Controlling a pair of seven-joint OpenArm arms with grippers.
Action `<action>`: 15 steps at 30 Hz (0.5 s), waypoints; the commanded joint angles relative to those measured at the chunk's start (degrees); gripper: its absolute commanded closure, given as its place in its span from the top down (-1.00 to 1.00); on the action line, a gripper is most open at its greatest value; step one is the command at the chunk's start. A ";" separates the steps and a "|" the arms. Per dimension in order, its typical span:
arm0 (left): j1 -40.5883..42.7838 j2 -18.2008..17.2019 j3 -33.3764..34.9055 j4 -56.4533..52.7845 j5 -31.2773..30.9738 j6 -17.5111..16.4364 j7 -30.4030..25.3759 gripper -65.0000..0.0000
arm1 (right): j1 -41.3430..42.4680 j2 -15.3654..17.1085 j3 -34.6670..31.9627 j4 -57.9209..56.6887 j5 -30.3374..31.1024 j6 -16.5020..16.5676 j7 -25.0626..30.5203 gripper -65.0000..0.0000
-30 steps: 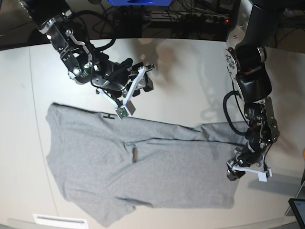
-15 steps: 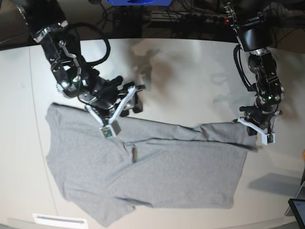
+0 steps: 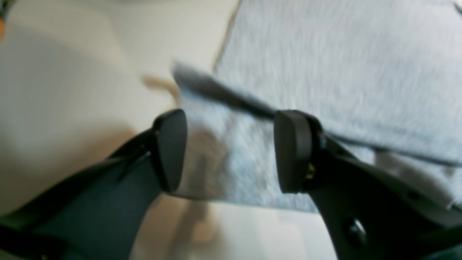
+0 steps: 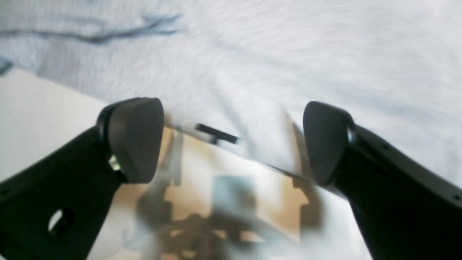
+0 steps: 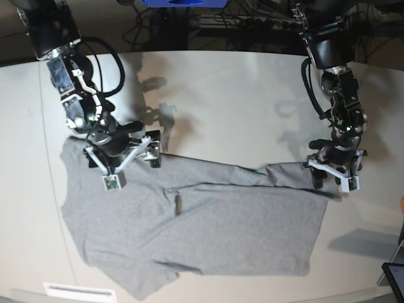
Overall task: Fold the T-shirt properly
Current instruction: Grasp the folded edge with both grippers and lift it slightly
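The heather-grey T-shirt (image 5: 202, 233) lies spread on the pale table (image 5: 240, 101), plain side up, with a fold line across its upper part. My left gripper (image 5: 331, 178) is at the shirt's far right corner. In the left wrist view it (image 3: 231, 151) is open, and the shirt's corner (image 3: 223, 162) lies between its jaws. My right gripper (image 5: 123, 159) is at the shirt's upper left edge. In the right wrist view it (image 4: 229, 141) is open wide over the shirt's edge (image 4: 288, 54), where a bit of black lettering (image 4: 216, 134) shows.
A dark screen (image 5: 394, 278) sits at the table's front right corner. A white label (image 5: 69, 291) lies at the front left edge. Cables and dark equipment (image 5: 252, 22) run behind the table's back edge.
My right gripper moved down and left onto the shirt's upper left edge. My left gripper moved from the lower right hem up to the right corner and now sits at it.
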 commanded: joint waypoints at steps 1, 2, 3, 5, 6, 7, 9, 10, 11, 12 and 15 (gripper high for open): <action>-1.99 -1.05 1.28 -0.79 -0.41 -0.16 -2.25 0.17 | 2.01 0.41 -0.38 -0.33 -1.22 -0.02 2.38 0.76; -2.52 -1.23 2.77 -2.20 -0.41 -0.16 -2.78 0.17 | 2.45 0.41 -1.35 -1.56 -1.58 -0.02 3.44 0.76; -2.87 -1.23 3.65 -3.52 -0.41 -0.16 -3.66 0.17 | 2.80 0.41 -2.23 -2.71 -1.84 -0.02 4.23 0.76; -2.96 -1.23 4.79 -5.28 -0.41 -0.07 -6.12 0.17 | 3.50 0.41 -3.02 -4.90 -1.84 -0.02 6.42 0.76; -2.96 -1.23 5.06 -5.63 -0.41 0.02 -7.18 0.17 | 3.94 0.41 -3.19 -5.87 -1.84 -0.02 7.13 0.77; -2.96 -1.23 5.06 -5.98 -0.41 0.02 -7.88 0.17 | 4.03 0.41 -3.19 -6.84 -1.84 -0.02 7.48 0.77; -3.22 -1.32 5.06 -6.51 -0.41 0.02 -8.14 0.17 | 4.91 0.41 -3.11 -8.42 -1.84 1.21 7.66 0.77; -3.22 -1.32 5.06 -6.68 -0.41 0.02 -8.23 0.17 | 5.26 0.41 -2.84 -9.56 -1.84 2.88 7.66 0.77; -3.31 -1.32 5.06 -6.86 -0.41 0.02 -8.23 0.17 | 5.52 0.41 -2.58 -10.53 -1.84 4.55 7.74 0.77; -3.40 -1.32 5.06 -7.04 -0.41 0.02 -8.23 0.17 | 5.70 0.41 -2.49 -11.50 -1.84 6.13 7.74 0.77; -4.45 -1.41 5.06 -8.09 2.14 0.02 -8.23 0.17 | 6.40 0.15 -0.21 -15.28 -1.84 8.77 7.83 0.77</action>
